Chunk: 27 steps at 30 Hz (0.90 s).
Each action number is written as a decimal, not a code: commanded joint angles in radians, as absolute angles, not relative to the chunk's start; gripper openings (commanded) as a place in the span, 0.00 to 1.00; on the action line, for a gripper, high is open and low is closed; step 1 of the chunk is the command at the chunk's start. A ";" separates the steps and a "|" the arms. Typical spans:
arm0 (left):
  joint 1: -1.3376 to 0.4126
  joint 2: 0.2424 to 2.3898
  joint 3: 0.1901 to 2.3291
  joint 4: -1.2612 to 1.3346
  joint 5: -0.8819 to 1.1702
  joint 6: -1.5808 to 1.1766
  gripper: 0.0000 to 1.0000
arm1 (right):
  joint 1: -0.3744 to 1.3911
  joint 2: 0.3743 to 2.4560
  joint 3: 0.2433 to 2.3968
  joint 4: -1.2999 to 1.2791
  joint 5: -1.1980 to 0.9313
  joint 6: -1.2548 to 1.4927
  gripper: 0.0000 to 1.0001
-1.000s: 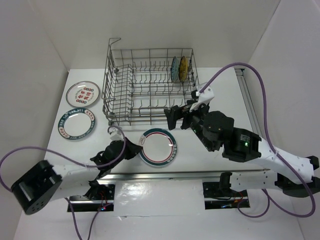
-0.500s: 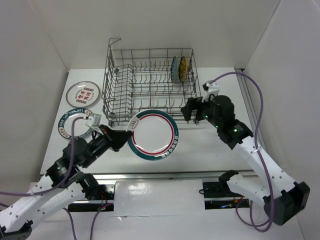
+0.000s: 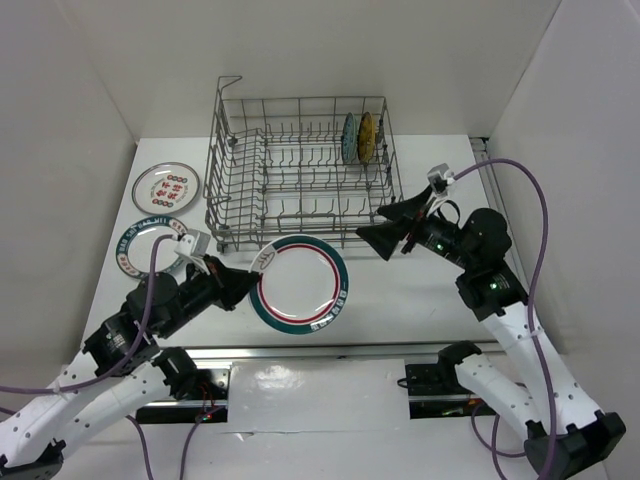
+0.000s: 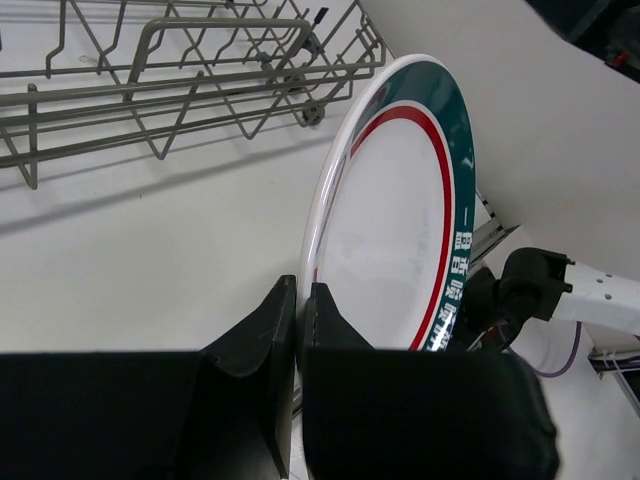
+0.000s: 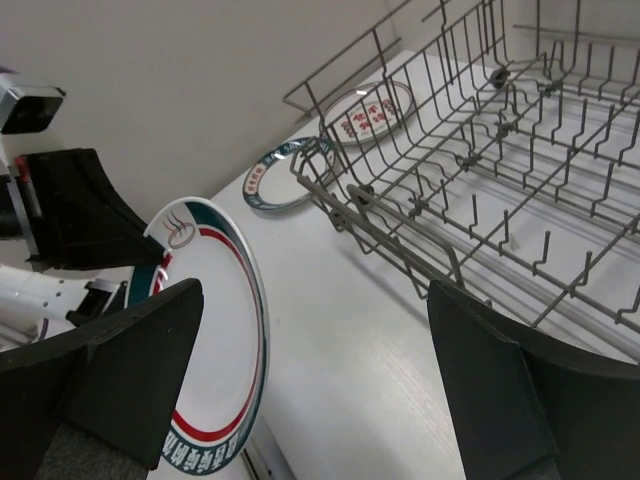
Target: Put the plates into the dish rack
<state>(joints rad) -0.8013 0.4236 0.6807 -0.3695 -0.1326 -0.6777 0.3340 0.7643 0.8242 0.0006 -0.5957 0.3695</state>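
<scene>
Green-rimmed with a red ring, the large plate [image 3: 300, 283] is held tilted just in front of the dish rack [image 3: 290, 238], its left edge pinched in the left gripper [image 4: 300, 305], whose fingers hide that edge. The right gripper [image 3: 372, 224] is spread wide and empty near the rack's near right corner. A teal plate [image 3: 349, 137] stands in the rack's far right. The left arm partly covers a table plate [image 3: 150, 248].

On the table [image 3: 400, 300] are set the dish rack [image 3: 300, 170] and, left of it, a red-marked plate [image 3: 166, 187] and a green-rimmed plate [image 3: 140, 250].
</scene>
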 commanded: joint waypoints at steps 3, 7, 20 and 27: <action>-0.802 0.439 0.684 -0.190 -0.071 -0.681 0.00 | 0.417 0.813 0.809 -0.020 -0.583 0.331 1.00; -0.802 0.480 0.706 -0.164 -0.048 -0.672 0.00 | 0.497 0.834 0.778 -0.009 -0.594 0.302 1.00; -0.802 0.477 0.670 -0.026 -0.018 -0.663 0.00 | 0.661 0.887 0.758 -0.032 -0.545 0.241 0.84; -0.802 0.494 0.661 -0.024 -0.050 -0.663 0.04 | 0.661 0.887 0.761 -0.034 -0.502 0.275 0.00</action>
